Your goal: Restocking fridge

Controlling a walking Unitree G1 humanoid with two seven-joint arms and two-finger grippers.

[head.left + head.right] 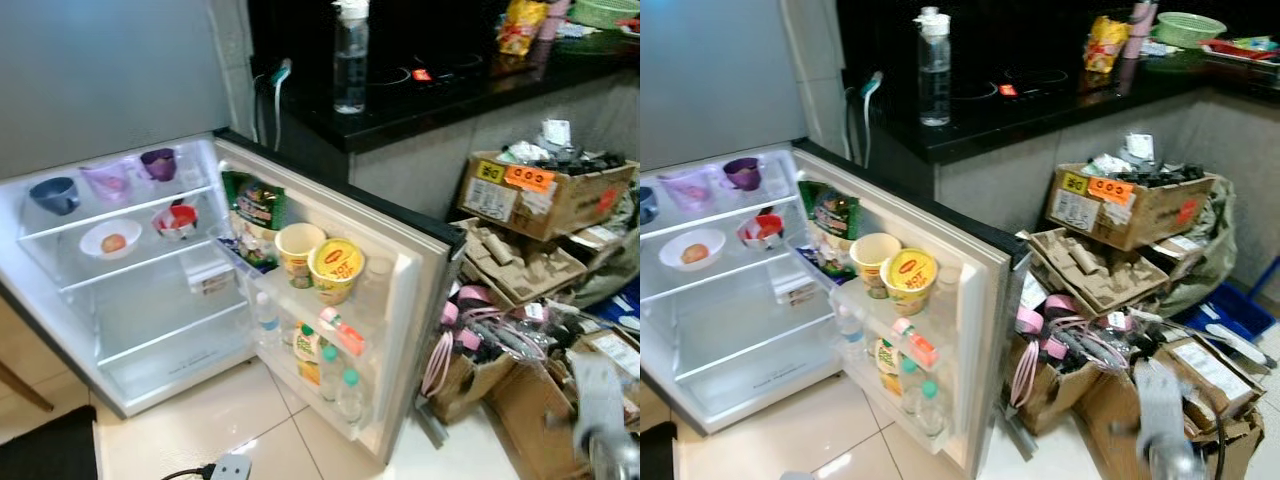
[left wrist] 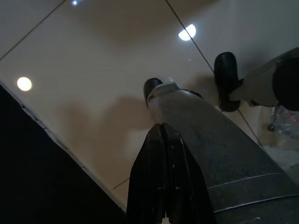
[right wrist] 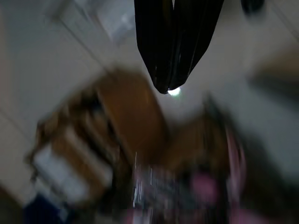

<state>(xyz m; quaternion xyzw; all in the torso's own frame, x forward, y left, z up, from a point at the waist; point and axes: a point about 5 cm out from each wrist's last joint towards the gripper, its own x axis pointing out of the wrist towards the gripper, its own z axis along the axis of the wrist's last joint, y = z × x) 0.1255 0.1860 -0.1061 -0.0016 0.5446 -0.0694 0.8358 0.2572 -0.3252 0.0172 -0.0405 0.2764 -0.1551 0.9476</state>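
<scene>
A small fridge (image 1: 150, 330) stands open on the tiled floor, its door (image 1: 420, 290) swung toward me. The door's upper shelf holds a green snack bag (image 1: 255, 210), a paper cup (image 1: 299, 250) and a yellow noodle cup (image 1: 335, 268). Several small bottles (image 1: 330, 365) stand in the lower door shelf. Inside, the shelves carry a blue cup (image 1: 55, 193), a pink cup (image 1: 108, 181), a purple cup (image 1: 159, 163), a white bowl (image 1: 110, 240) and a red-and-white bowl (image 1: 176, 220). My left gripper (image 2: 163, 128) hangs shut over the floor tiles. My right gripper (image 3: 163, 88) is shut above blurred boxes.
A clear water bottle (image 1: 350, 60) stands on the black counter (image 1: 420, 105) behind the fridge. Cardboard boxes (image 1: 545, 195) full of clutter and pink cables (image 1: 470, 320) crowd the floor to the right. A dark mat (image 1: 50, 445) lies in front.
</scene>
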